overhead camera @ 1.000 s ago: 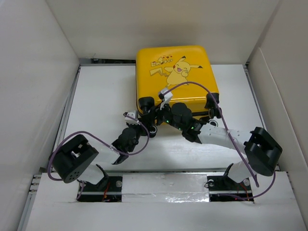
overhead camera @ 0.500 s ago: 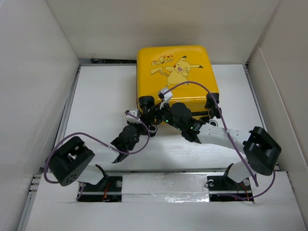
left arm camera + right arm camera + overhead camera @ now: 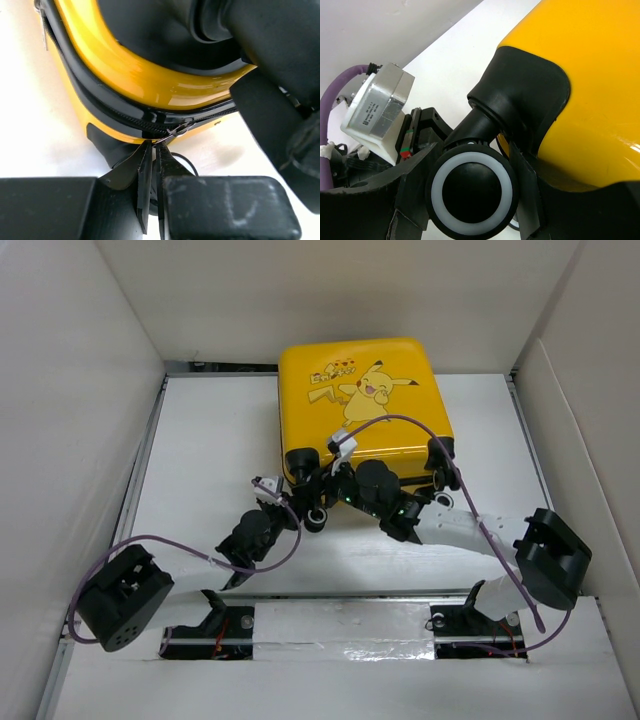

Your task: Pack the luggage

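Here, the yellow luggage lies flat at the worktop's far middle. The left tool is pinched tight on the zip pull at its near-left corner, ready to draw it. The right tool seems clamped round a wheel, steadying the luggage.

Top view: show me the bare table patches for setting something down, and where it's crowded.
Bare table lies between the left wall and the luggage, and again between luggage and right wall. Crowded: the luggage's near edge, where the left end effector pinches the zipper pull and the right end effector clamps a wheel.
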`<state>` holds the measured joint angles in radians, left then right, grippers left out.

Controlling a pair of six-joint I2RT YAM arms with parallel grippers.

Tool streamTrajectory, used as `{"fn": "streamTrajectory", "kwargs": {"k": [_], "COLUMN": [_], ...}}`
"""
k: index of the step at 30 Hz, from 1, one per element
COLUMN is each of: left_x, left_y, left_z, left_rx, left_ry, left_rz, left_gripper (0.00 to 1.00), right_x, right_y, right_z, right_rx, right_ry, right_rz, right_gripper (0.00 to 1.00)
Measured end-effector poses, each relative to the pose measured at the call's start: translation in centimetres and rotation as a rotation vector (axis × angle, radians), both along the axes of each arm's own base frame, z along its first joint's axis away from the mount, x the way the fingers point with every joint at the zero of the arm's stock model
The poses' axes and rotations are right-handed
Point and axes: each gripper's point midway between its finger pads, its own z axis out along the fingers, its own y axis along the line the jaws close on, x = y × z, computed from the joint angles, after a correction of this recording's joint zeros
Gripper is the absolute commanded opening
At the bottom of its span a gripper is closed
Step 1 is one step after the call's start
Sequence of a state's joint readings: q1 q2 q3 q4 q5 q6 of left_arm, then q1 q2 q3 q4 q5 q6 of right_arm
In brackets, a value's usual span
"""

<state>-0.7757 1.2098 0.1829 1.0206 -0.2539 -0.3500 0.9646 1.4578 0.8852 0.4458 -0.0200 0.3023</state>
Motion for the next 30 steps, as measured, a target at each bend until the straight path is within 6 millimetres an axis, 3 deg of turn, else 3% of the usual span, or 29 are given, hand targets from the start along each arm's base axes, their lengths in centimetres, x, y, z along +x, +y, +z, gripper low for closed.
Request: {"fn": "streamTrajectory", "kwargs": {"k": [6, 13, 17, 20, 25, 30], "left_x": [-1.0, -2.9, -4.4, -4.6, -3.8, -3.0], "left_y": [1.7, 3.4, 4.1, 2.9, 0.3, 0.6], "left_z": [1.5, 13.7, 17.4, 17.4, 13.1, 12.0], "left_rx": [-0.063, -0.402, -0.497, -0.474, -0.365, -0.334], "left_ry": [-0.065, -0.378, -0.485, -0.484, -0.355, -0.332], "left_rz": [0.023, 0.018, -0.016, -0.075, -0.113, -0.031], "left_gripper": [0.0, 0.0, 0.0, 0.0, 0.0, 0.0], "right_x": [-0.7, -0.9, -1.0, -1.0, -1.0, -1.1], "right_y": [-0.1, -0.4, -0.4, -0.4, -0.4, -0.5], "right_z": [-0.3, -0.4, -0.4, -0.4, -0.5, -0.5], "right_rx": [-0.002, 0.005, 0.005, 0.003, -0.006, -0.046], "right_ry": [0.007, 0.026, 0.027, 0.025, 0.022, 0.022], "right_rz": [0.027, 0.086, 0.099, 0.103, 0.107, 0.115], "right_gripper": [0.0, 0.0, 0.0, 0.0, 0.0, 0.0]}}
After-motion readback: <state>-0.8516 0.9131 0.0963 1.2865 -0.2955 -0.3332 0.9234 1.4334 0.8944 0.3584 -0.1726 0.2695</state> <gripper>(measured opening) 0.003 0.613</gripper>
